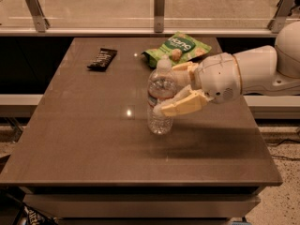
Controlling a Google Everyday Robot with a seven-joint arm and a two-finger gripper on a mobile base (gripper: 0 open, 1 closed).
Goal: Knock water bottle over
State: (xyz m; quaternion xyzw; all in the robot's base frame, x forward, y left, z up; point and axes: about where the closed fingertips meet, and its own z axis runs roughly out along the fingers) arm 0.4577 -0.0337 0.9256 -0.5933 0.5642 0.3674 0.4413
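Observation:
The water bottle (161, 99) is clear and ribbed, with a white cap and a narrow label band. It stands upright near the middle of the brown table (93, 139). My gripper (174, 89) reaches in from the right with cream fingers spread apart. The near finger (182, 107) reaches across the bottle's front at label height. The far finger (183, 71) sits behind the bottle's shoulder. The gripper holds nothing.
A green snack bag (180, 47) lies behind the bottle near the table's far edge. A dark wrapped bar (102, 58) lies at the far left. A glass railing with metal posts (159, 3) runs behind the table. My white arm (262, 69) crosses the right edge.

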